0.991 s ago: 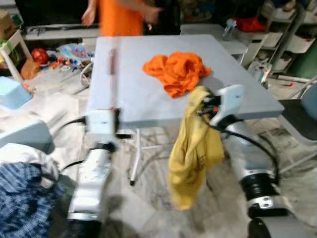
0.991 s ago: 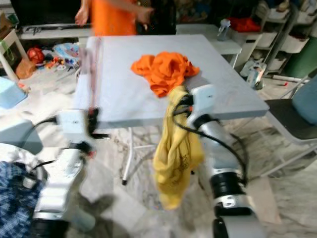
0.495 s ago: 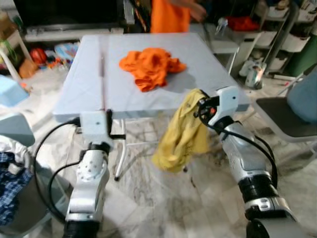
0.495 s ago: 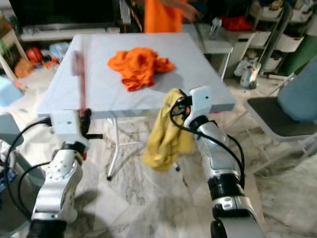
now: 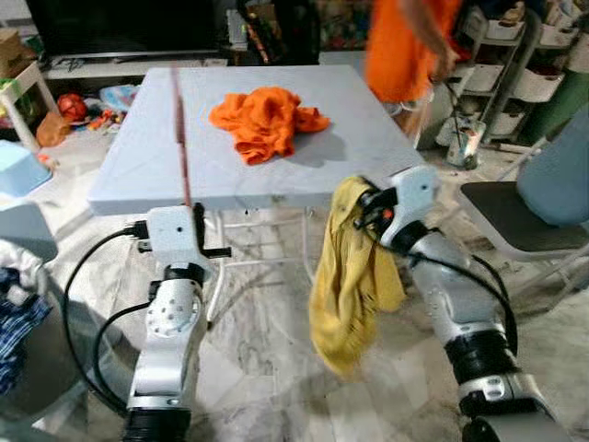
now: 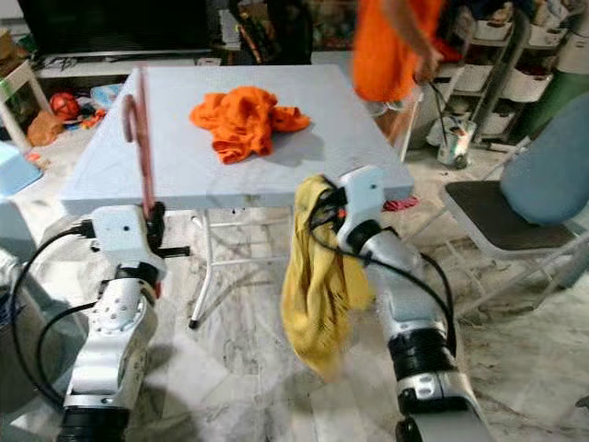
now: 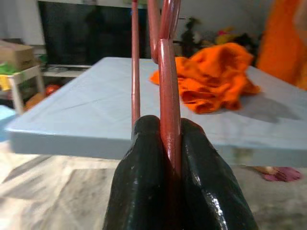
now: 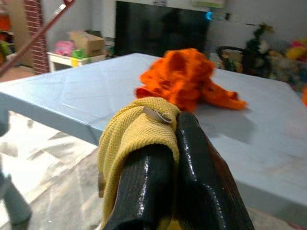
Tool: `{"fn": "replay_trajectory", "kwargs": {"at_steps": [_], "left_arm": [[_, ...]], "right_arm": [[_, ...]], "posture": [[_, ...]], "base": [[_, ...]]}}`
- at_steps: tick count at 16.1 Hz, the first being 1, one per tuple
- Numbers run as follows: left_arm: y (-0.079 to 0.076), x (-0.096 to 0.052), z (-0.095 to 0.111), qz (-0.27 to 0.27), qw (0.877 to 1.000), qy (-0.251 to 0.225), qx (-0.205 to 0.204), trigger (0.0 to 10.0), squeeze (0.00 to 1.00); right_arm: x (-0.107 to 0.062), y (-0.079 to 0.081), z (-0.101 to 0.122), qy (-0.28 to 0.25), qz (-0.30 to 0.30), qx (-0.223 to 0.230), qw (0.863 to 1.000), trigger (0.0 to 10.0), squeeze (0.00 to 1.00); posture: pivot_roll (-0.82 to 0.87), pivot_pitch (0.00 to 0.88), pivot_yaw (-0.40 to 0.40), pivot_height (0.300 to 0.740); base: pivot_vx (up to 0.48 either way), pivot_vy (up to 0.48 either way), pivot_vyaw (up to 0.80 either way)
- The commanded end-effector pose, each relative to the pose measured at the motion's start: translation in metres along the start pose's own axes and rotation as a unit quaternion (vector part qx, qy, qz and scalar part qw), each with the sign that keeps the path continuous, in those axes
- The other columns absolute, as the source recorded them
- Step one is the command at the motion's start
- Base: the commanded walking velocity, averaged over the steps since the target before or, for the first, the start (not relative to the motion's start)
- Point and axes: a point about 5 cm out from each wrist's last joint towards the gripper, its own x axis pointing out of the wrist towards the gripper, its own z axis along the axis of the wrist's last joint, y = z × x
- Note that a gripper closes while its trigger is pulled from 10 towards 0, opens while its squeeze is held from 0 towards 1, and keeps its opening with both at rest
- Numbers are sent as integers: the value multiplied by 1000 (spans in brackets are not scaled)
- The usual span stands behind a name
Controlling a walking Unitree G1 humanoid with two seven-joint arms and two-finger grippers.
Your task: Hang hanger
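A red hanger (image 5: 179, 138) stands upright in front of the grey table (image 5: 138, 170), with my left gripper (image 7: 165, 127) shut on its lower end. At the table's front right corner my right gripper (image 5: 363, 204) is shut on the top of a yellow garment (image 5: 350, 276), which hangs down toward the floor. The garment's fold (image 8: 134, 129) is draped over the black fingers (image 8: 192, 158). An orange cloth (image 5: 262, 120) lies crumpled on the middle of the table.
A person in orange (image 5: 405, 46) stands at the table's far right corner. A chair (image 5: 534, 198) is on the right, with white shelves (image 5: 543, 64) behind it. At the left are a blue tub (image 5: 18, 170) and a checked cloth (image 5: 14, 322). Marble floor lies below.
The whole view has shifted as the camera moved. The person has walked from behind the table to its right side. Both grippers keep their hold; the yellow garment has swung.
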Motion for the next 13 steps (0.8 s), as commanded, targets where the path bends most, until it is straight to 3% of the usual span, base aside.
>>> {"fn": "replay_trajectory", "kwargs": {"at_steps": [1,4,9,13], "left_arm": [[-1,0,3,-4,1000,-7,5,10000,0],[4,1,6,-5,1000,-12,18,10000,0],[2,1,7,-6,1000,-9,0,10000,0],[2,1,7,-9,1000,-8,-4,10000,0]], "right_arm": [[2,-1,13,-24,0,-7,1000,10000,0],[1,-4,19,-43,-6,-3,999,10000,0],[6,-5,28,-58,-8,3,998,10000,0],[5,-3,27,-59,-12,8,998,10000,0]], "posture": [[-48,0,-34,740],[-48,0,-34,740],[-47,0,-35,740],[-45,0,-33,740]], "base": [[0,0,0],[0,0,0],[0,0,449],[264,0,0]]}}
